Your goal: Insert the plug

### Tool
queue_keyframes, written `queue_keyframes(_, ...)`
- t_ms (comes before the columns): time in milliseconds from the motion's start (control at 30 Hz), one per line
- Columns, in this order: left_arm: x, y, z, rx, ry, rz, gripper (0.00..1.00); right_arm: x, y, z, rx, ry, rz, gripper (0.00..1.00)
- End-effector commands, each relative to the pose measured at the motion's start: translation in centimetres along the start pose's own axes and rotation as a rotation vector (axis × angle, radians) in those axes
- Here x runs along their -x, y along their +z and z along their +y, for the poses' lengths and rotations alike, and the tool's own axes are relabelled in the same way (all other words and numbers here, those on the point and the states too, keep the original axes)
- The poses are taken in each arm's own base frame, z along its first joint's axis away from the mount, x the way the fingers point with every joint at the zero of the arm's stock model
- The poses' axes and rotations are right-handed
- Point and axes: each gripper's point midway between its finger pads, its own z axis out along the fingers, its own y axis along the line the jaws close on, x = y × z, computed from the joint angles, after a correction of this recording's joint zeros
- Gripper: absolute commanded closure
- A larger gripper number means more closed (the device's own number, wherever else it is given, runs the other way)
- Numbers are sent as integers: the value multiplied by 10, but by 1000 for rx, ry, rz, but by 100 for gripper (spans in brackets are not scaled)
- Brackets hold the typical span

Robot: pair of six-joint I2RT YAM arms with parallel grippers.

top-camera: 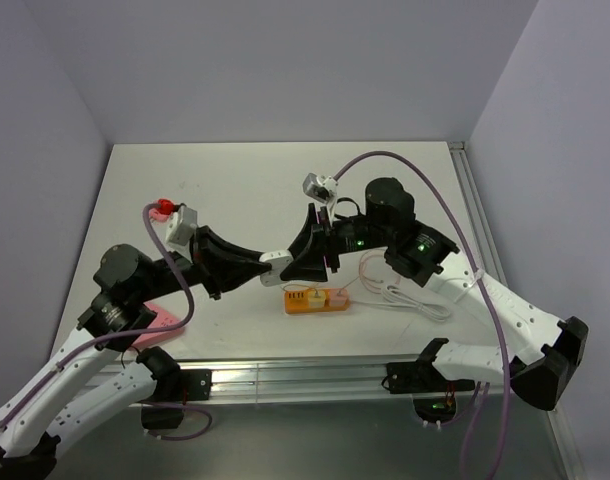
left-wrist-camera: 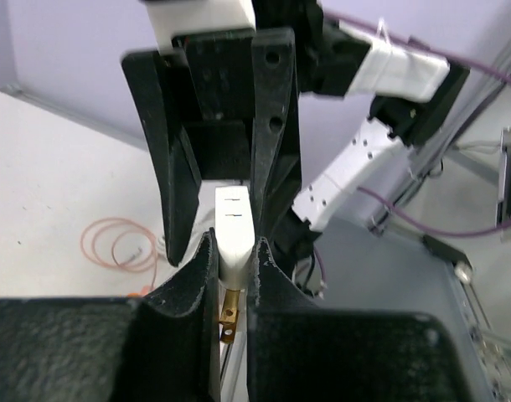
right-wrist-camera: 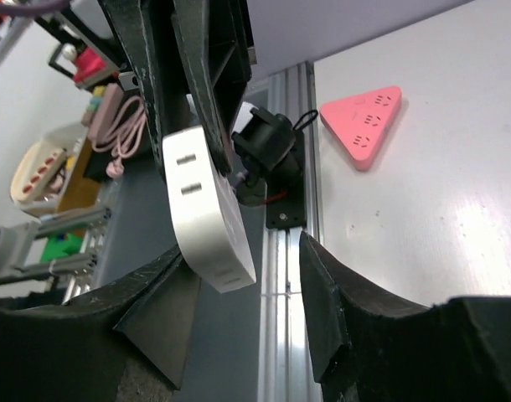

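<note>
Above the table's [top-camera: 235, 180] middle we stretch our left arm [top-camera: 135, 275] and right arm [top-camera: 425, 250] toward each other, tips meeting, probably to pass or regrip. Our right gripper [right-wrist-camera: 241, 247] gapes wide; our left gripper [left-wrist-camera: 233, 247] is clamped tight. Well below them lies the orange strip [top-camera: 316, 300]. Pinched in that left grip sits the plug [left-wrist-camera: 236, 218], brass prong toward the wrist, flanked by the right jaws.
</note>
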Motion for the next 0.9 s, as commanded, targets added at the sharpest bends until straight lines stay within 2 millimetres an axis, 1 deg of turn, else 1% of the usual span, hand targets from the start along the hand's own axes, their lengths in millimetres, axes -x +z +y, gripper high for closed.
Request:
queue_keyframes(0, 39, -5, -4, 31, 32, -196, 100, 32, 0, 12, 24, -28, -153, 44)
queue_keyframes(33, 42, -6, -1, 49, 14, -220, 100, 38, 0, 15, 35, -31, -182, 45)
queue_keyframes(67, 44, -9, -3, 45, 9, -237, 100, 37, 1, 15, 39, -26, -191, 45)
queue_keyframes(167, 46, -13, -4, 47, -18, -288, 100, 44, 0, 21, 61, -40, -237, 46)
queue_keyframes(200, 43, -14, -1, 57, -30, -295, 100, 44, 3, 24, 76, -40, -235, 46)
queue_keyframes(267, 47, -17, -2, 56, -38, -324, 100, 47, 6, 27, 89, -42, -238, 47)
queue_keyframes(300, 44, -17, -2, 51, -48, -327, 100, 47, 9, 30, 105, -44, -238, 48)
queue_keyframes(400, 45, -17, -4, 33, -56, -340, 100, 51, 14, 38, 141, -47, -245, 49)
queue_keyframes(533, 44, -18, -5, 17, -65, -356, 100, 54, 22, 40, 155, -39, -241, 52)
queue_keyframes(633, 45, -19, -7, 11, -64, -362, 100, 58, 24, 43, 162, -41, -261, 57)
queue_keyframes(667, 45, -19, -8, 8, -63, -363, 100, 60, 24, 44, 165, -43, -266, 60)
queue_keyframes(733, 45, -19, -8, 4, -63, -361, 100, 60, 26, 45, 171, -42, -262, 63)
queue_keyframes(867, 43, -19, -9, -4, -69, -360, 100, 64, 28, 47, 185, -39, -272, 64)
